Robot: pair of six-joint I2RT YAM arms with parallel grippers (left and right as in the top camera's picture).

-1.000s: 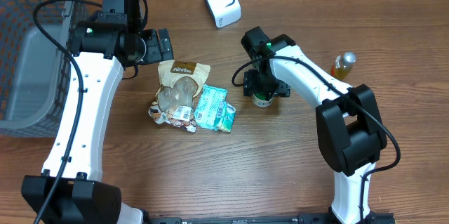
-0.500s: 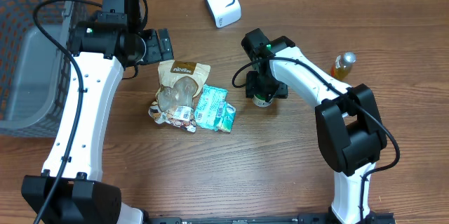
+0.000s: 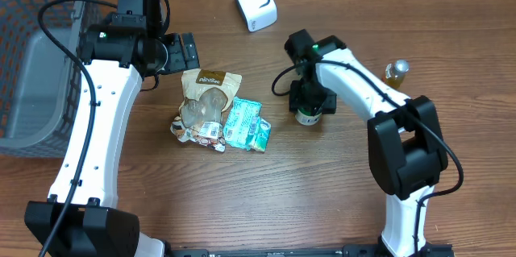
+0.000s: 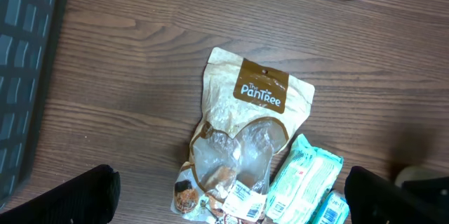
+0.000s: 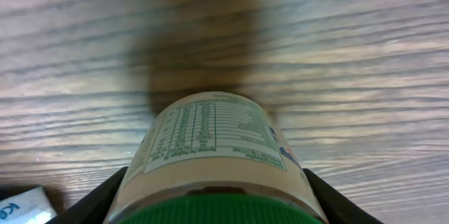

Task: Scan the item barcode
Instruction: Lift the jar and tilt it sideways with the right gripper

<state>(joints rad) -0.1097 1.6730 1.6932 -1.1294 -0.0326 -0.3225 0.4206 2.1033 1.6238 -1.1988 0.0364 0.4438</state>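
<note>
The right gripper (image 3: 307, 108) is closed round the green-capped bottle (image 5: 210, 140), one finger against each side just under the cap. The bottle stands upright on the table (image 3: 322, 201), a little right of the middle and about halfway between the near and far edges. Its long axis is vertical, with the cap pointing up at the wrist.

The scanner (image 3: 255, 2) sits close to the far edge. From the bottle it lies toward that edge and somewhat to the left, well apart, with bare wood between them. The coming move probably turns on this: carry the bottle that way, then tip or turn it until the code faces the scanner. The right wrist view shows a printed panel of small text on the bottle. I see no barcode there, so I cannot tell which side carries it.

The left gripper (image 3: 182, 51) is spread wide and holds nothing. It hangs over the brown pouch (image 4: 242, 136) and is slightly nearer the scanner, but the right arm has the bottle.

Count:
- One scanner.
- Two bottles, the second being an amber bottle (image 3: 394, 74) toward the right edge.
- One pouch.
- Teal packs (image 3: 247, 125) beside the pouch, one or two, I cannot tell which.
- One basket (image 3: 36, 64) at the left edge
</note>
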